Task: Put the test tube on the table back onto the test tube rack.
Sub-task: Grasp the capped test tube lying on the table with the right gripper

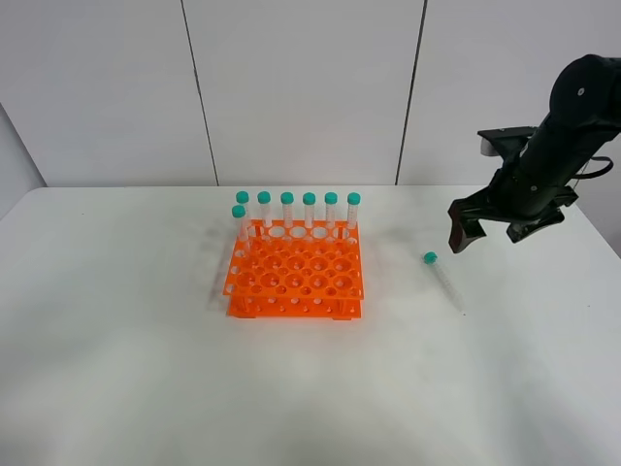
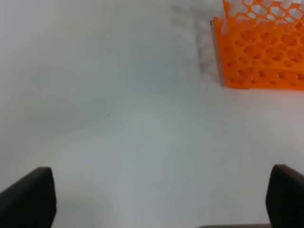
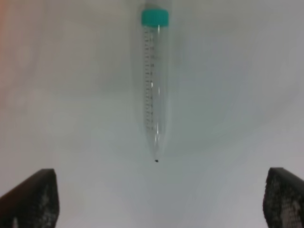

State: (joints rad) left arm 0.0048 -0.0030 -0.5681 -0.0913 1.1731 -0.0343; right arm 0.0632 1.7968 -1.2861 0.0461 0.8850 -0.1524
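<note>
Right gripper hangs with its jaws spread wide and nothing between them. The test tube lies flat on the table ahead of it, tapered tip nearest and cap farthest (long axis square to the closing line). It rests toward the right edge, apart from the test tube rack. The left gripper, also open, looks the farther one.
</note>
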